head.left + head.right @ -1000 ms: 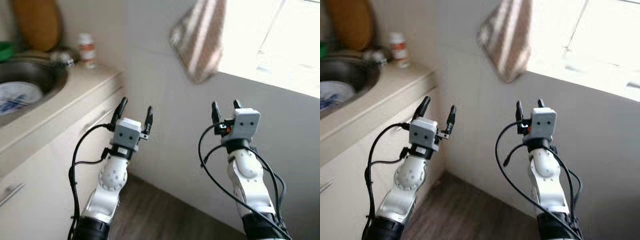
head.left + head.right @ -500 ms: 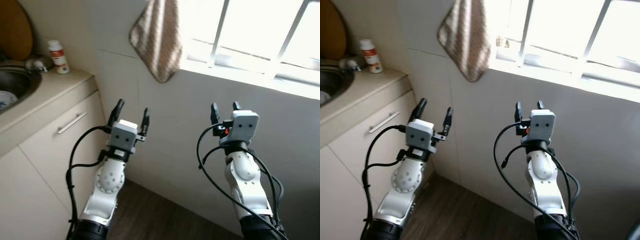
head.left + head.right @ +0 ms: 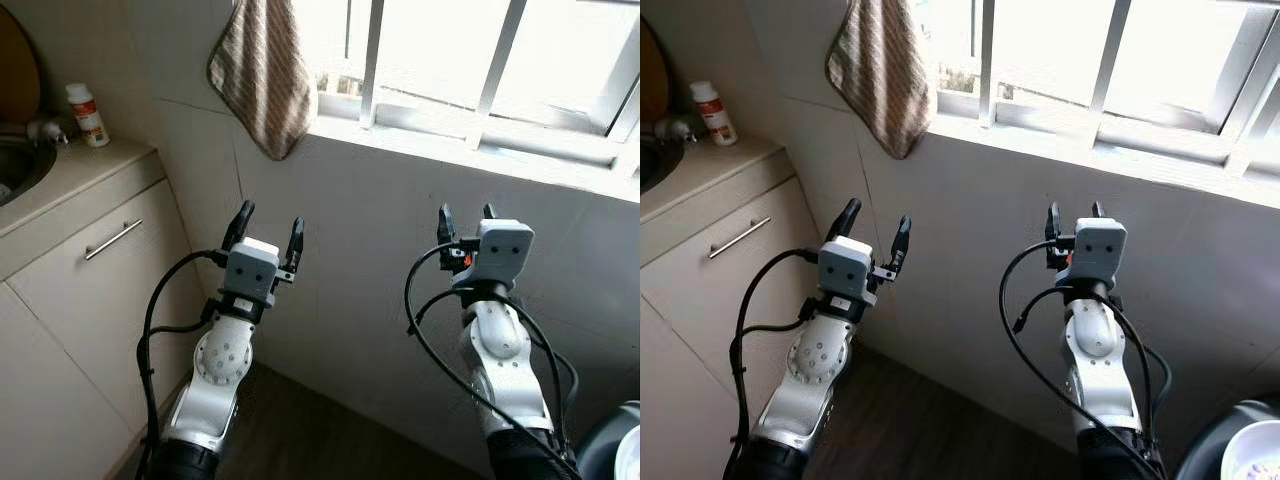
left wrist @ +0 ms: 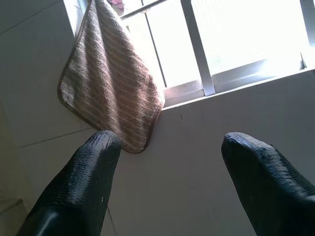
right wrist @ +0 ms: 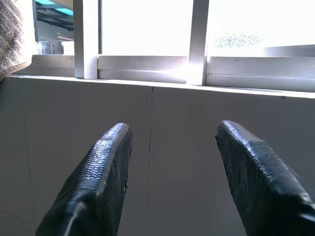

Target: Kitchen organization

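Turning right, the camera has swept the sink out to the frame's left edge. Both grippers, left (image 3: 267, 222) and right (image 3: 463, 216), hang parted and empty; the towel (image 3: 258, 72) hangs upper left, nearer the left.

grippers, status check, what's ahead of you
Left gripper open, empty, raised. Right gripper open, empty, raised. Striped towel hangs by the window; counter with white bottle off left. Tiled wall straight ahead.
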Robot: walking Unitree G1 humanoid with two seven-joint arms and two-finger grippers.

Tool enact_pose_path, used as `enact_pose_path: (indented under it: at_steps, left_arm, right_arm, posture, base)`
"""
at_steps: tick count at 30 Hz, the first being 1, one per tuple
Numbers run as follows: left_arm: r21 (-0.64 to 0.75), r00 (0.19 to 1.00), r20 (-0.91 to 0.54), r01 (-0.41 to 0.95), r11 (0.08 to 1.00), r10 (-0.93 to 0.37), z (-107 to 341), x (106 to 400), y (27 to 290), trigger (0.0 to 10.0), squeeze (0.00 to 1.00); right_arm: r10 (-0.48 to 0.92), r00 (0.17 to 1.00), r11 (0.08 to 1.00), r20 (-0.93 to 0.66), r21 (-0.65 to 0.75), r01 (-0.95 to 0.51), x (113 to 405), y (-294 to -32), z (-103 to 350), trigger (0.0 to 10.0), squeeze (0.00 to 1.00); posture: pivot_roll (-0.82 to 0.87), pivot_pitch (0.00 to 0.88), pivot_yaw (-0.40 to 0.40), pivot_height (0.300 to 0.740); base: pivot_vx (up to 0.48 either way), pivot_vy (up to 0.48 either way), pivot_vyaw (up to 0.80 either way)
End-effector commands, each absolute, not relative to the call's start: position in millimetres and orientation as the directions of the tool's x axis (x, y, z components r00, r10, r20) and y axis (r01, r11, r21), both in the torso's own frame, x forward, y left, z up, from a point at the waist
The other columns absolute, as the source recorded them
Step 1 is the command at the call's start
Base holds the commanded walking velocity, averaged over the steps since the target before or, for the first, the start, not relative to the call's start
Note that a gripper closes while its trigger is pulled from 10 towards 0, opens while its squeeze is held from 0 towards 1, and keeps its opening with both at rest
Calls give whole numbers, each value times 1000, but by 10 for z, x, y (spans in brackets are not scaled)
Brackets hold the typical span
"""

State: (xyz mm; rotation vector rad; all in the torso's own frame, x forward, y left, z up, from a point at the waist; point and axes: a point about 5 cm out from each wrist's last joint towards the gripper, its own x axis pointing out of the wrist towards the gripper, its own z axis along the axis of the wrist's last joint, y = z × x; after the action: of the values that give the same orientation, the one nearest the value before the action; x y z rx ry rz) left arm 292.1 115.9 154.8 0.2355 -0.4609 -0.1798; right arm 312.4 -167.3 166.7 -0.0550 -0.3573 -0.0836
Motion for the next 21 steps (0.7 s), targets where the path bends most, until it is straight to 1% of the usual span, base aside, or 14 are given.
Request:
enact_pose_path:
  at_steps: [1,3,6,7,14,17,20,21]
  left_arm:
    - [261,894,394,116,958,-216,1519,2938,1203,10000,0]
    - [260,893,394,117,959,-216,1520,2936,1203,10000,0]
    - [261,886,409,115,959,-218,1537,2930,1201,10000,0]
    - [257,883,416,115,960,-217,1543,2928,1201,10000,0]
    - [264,874,432,113,958,-222,1566,2914,1203,10000,0]
    - [279,875,425,118,953,-233,1556,2910,1192,10000,0]
    - [280,875,424,119,953,-234,1554,2910,1192,10000,0]
    - [294,879,411,122,948,-241,1543,2918,1185,10000,0]
  right_arm:
    - [-70,934,995,351,-48,93,3130,-1654,1678,10000,0]
    - [-72,934,994,351,-49,95,3129,-1659,1680,10000,0]
    - [-81,933,993,352,-49,105,3126,-1678,1686,10000,0]
    - [-83,932,993,352,-50,107,3126,-1682,1686,10000,0]
    - [-108,931,989,348,-54,135,3121,-1721,1680,10000,0]
    - [-136,933,984,332,-61,165,3132,-1755,1660,10000,0]
    - [-142,933,984,331,-58,170,3133,-1762,1659,10000,0]
    - [-151,932,982,330,-59,180,3135,-1773,1660,10000,0]
  posture:
    - [27,0,-27,740]
    - [24,0,-25,740]
    - [22,0,-24,740]
    - [22,0,-24,740]
    - [22,0,-22,740]
    - [23,0,-22,740]
    - [22,0,-22,740]
    - [22,0,-22,740]
  base:
    - [0,480,0]
    - [0,480,0]
    - [0,480,-800]
    - [0,480,0]
    - [0,0,0]
    - [0,0,-800]
    - [0,0,0]
    - [0,-480,0]
